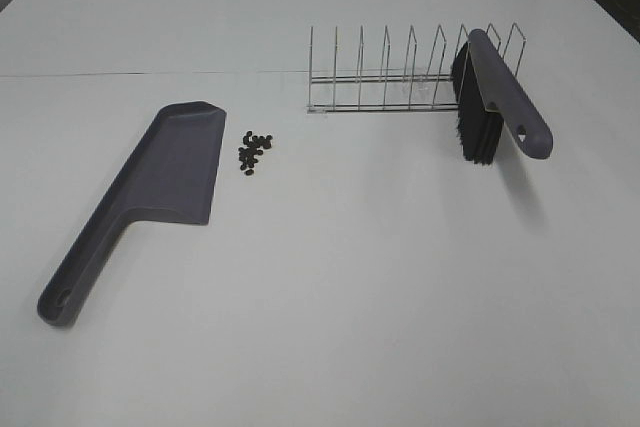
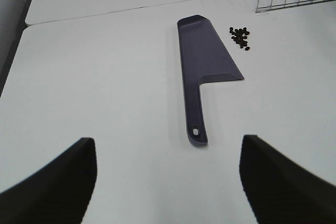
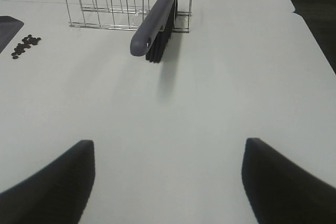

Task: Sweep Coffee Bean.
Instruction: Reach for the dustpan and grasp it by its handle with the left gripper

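Two end effectors, both spread wide, holding nothing | coffee beans (image 1: 255, 152) clustered on counter (image 1: 380, 277) just beside the wide end of the dustpan (image 1: 165, 172), on its brush side | dustpan handle ran lengthwise toward left end effector (image 2: 168, 148), the nearer one | right end effector (image 3: 168, 148) faced brush (image 1: 510, 97), propped in rack (image 1: 370, 107) well apart from dustpan

no text, label, brand, number or sign can be read on any thing shown.
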### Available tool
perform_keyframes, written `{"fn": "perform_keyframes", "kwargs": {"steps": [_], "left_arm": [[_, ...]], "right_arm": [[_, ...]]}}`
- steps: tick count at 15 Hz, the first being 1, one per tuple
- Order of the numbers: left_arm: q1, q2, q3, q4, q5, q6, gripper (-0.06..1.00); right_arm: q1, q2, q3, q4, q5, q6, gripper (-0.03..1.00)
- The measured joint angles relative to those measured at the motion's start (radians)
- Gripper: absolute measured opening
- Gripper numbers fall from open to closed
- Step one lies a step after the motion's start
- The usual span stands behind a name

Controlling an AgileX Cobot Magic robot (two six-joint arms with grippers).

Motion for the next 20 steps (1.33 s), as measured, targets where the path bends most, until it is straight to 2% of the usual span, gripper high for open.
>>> {"fn": "perform_keyframes", "kwargs": {"steps": [20], "left_arm": [[0.0, 0.0, 0.0, 0.0, 0.0, 0.0, 0.69]], "right_arm": [[0.0, 0.0, 0.0, 0.0, 0.0, 0.0, 0.65]]}}
